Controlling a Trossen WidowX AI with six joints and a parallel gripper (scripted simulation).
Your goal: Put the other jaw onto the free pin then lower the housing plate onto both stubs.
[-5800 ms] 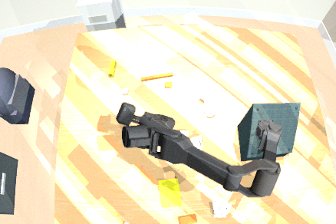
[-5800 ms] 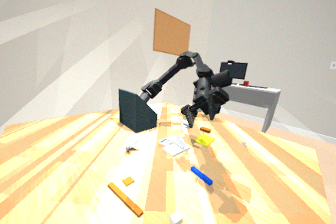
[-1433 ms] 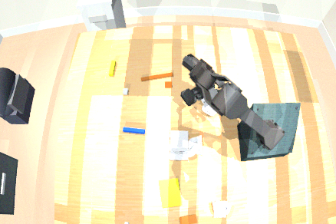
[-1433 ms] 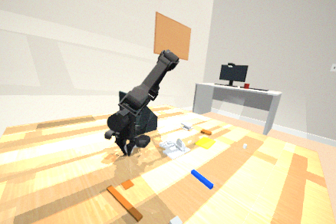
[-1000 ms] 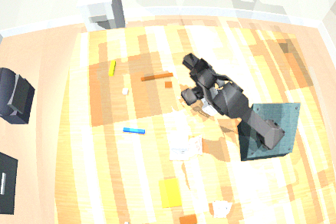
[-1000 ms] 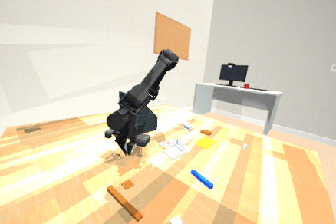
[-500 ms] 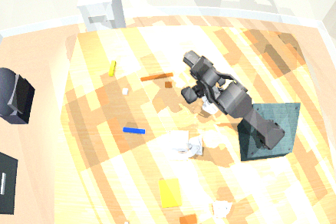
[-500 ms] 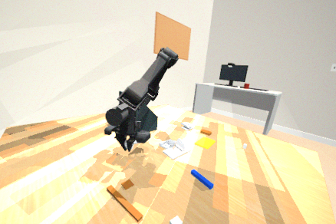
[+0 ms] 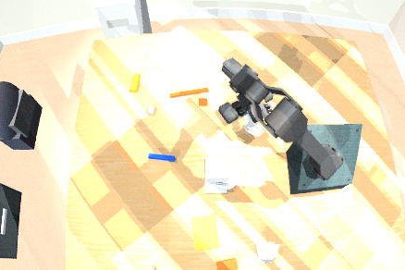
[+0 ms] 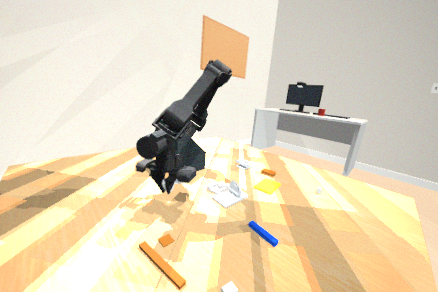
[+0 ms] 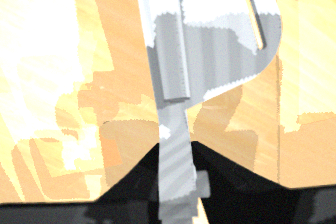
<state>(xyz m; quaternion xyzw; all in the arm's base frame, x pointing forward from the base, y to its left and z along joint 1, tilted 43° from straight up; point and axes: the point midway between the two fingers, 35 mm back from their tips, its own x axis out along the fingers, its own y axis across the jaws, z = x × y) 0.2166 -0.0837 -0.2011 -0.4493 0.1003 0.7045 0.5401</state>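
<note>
My gripper [image 10: 166,189] [image 11: 177,149] is shut on the narrow stem of a white-grey jaw [image 9: 252,127] [image 11: 230,60]. In the wrist view its broad rounded part, with a slot and a raised bar, points away from the fingers. The gripper hangs above the table, to the arm's side of the housing base. The white base [image 9: 209,186] [image 10: 229,201] lies on the table with a grey upright part [image 10: 235,188] on it. Its pins and gear teeth are too small and washed out to make out. Another white piece [image 9: 267,251] [image 10: 244,164], possibly the housing plate, lies apart.
A blue bar [image 9: 162,157] [image 10: 263,233], an orange bar [image 9: 189,92] [image 10: 162,265], an orange block [image 9: 202,102] [image 10: 166,240], a yellow bar [image 9: 134,82], a yellow sheet [image 9: 205,232] [image 10: 267,186] and a white cube [image 9: 151,110] [image 10: 229,287] lie around the table.
</note>
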